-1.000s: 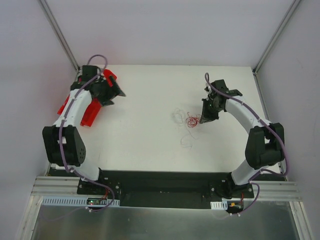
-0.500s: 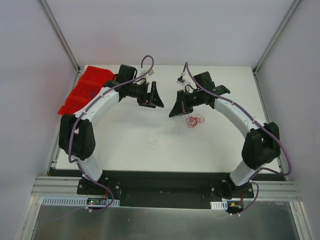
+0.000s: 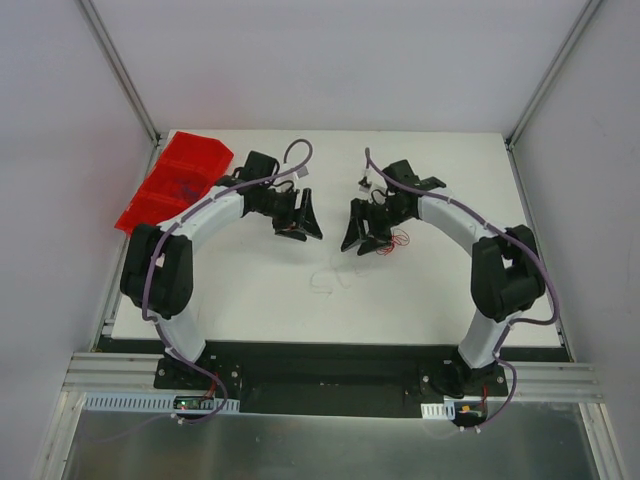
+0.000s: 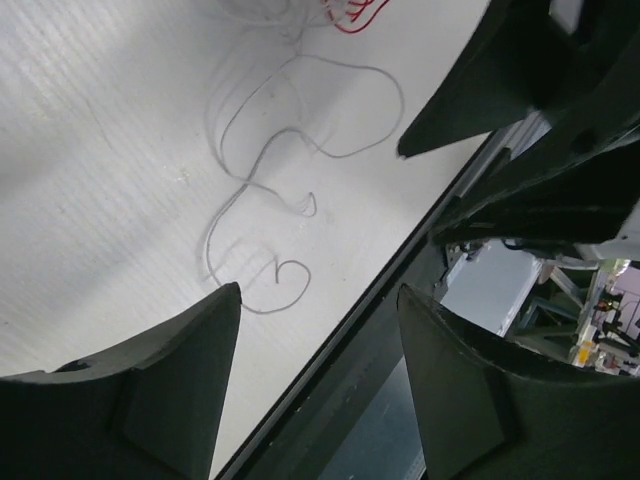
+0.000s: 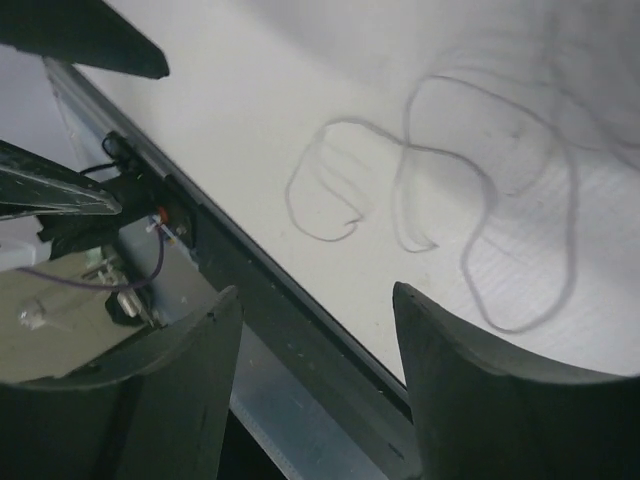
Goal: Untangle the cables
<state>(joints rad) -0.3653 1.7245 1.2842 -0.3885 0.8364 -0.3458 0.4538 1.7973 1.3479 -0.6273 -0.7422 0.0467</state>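
Broadly, the white tabletop (image 3: 250,290) carries everything, and the red tangle (image 3: 397,240) of the cables serves as the marker for the rest; the left arm (image 3: 200,215) and the right arm (image 3: 455,215) both bend inward toward it, the right one ending just beside the tangle, the left one ending a little further off on the tangle's left; the red bin (image 3: 170,185) sits well away from the tangle, at the far left edge.

Next, the left pincer (image 3: 305,222) is spread wide with nothing between its fingers, as the left wrist view confirms (image 4: 318,300); the right pincer (image 3: 355,228) is likewise spread and holding nothing (image 5: 315,295); the two face each other above the surface, apart.

Smallest, a pale grey wire (image 3: 330,280) trails from more pale loops on the near-left side of the tangle, toward the arm bases, curling in loose open bends (image 4: 270,200) (image 5: 450,200) and touching no red strand as far as I can see; a purple strand I cannot make out.

By my judgement one wire is partly freed; the red loops are bunched and need separating.
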